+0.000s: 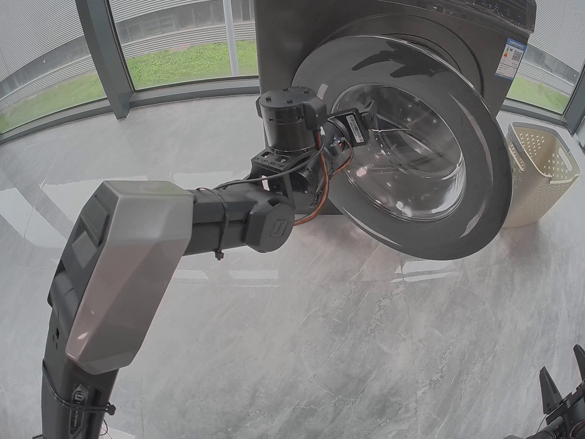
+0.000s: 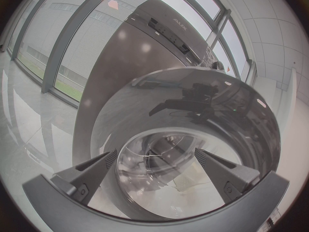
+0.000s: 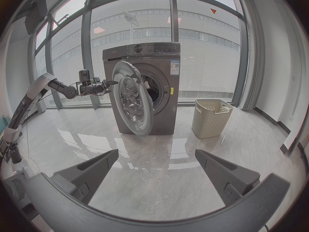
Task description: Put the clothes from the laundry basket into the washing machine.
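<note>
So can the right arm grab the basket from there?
Probably not yet. Nothing blocks the way, only bare floor, but the basket stands well beyond the open right pincer, beside the washing machine.

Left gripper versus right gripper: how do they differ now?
The left gripper is raised by the washing machine's open door; the right gripper sits far back over the floor. The left gripper faces the door glass; the right gripper faces the whole machine and laundry basket. Both are open and empty.

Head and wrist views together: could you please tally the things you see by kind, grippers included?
Washing machine: 1
Laundry basket: 1
Grippers, both open: 2 (left gripper, right gripper)
Total: 4
</note>
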### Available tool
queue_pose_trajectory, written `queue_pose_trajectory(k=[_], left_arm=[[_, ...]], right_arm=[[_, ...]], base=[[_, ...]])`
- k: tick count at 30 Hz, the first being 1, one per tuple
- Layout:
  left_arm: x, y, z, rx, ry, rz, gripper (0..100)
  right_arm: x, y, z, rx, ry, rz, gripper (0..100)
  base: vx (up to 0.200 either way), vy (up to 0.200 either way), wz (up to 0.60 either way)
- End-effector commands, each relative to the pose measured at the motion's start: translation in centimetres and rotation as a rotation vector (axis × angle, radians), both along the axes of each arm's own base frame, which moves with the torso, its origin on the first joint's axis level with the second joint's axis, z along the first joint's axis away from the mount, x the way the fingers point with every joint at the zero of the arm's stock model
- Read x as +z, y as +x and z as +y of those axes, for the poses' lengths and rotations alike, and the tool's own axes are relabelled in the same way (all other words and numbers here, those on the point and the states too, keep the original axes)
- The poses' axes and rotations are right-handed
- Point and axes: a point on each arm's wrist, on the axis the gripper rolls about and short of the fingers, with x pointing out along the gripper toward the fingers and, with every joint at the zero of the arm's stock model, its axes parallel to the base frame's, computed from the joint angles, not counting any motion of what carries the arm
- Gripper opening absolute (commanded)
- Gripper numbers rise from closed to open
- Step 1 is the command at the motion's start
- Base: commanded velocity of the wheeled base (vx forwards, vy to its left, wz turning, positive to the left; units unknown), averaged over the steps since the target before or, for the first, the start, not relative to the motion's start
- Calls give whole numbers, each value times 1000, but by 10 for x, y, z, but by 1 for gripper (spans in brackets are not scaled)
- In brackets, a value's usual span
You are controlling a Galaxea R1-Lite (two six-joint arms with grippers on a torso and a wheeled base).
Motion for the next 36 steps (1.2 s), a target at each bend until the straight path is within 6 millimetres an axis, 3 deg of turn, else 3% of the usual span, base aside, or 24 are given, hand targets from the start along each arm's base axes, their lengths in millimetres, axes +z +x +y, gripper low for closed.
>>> queue_pose_trajectory(k=[1, 3, 8, 13, 17, 18, 19, 20, 21, 27, 36], left_arm=[[22, -13, 10, -1, -23, -10, 100], [34, -34, 23, -13, -2, 30, 100], [24, -110, 62, -169, 178, 201, 100], [11, -214, 139, -277, 277, 232, 100], [-8, -268, 198, -259, 350, 171, 100], [-8, -270, 200, -257, 351, 168, 100], [-21, -291, 226, -228, 379, 141, 100], [-21, -291, 226, -228, 379, 141, 100], [-34, -304, 248, -166, 396, 124, 100], [-80, -345, 296, 21, 435, 64, 100], [-113, -382, 319, 285, 372, -12, 100]], right_arm=[[-5, 0, 0, 0, 0, 1, 100], [-5, 0, 0, 0, 0, 1, 100], [-5, 0, 0, -2, 0, 1, 100], [-5, 0, 0, 0, 0, 1, 100], [-5, 0, 0, 0, 0, 1, 100], [-5, 0, 0, 0, 0, 1, 100], [-5, 0, 0, 0, 0, 1, 100], [-5, 0, 0, 0, 0, 1, 100], [-5, 0, 0, 0, 0, 1, 100], [-5, 0, 0, 0, 0, 1, 100], [-5, 0, 0, 0, 0, 1, 100]], base=[[0, 0, 0], [0, 0, 0], [0, 0, 0], [0, 0, 0], [0, 0, 0], [0, 0, 0], [0, 0, 0], [0, 0, 0], [0, 0, 0], [0, 0, 0], [0, 0, 0]])
